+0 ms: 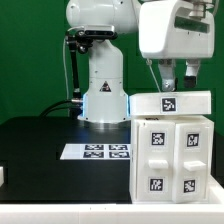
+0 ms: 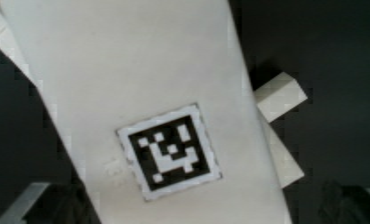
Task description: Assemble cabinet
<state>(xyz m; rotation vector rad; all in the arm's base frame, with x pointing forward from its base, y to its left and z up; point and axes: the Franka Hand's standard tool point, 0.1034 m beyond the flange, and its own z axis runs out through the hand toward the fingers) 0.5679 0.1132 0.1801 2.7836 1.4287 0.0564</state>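
Exterior view: the cabinet (image 1: pixel 170 150) stands at the table's front edge, near its right corner. The gripper (image 1: pixel 178 84) hangs directly above its top panel (image 1: pixel 170 102), fingers open just above it, holding nothing.

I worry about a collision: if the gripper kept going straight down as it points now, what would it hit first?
Most likely the white top panel of the cabinet, lying directly beneath the gripper. The wrist view shows this tagged panel close below; the exact gap is unclear.
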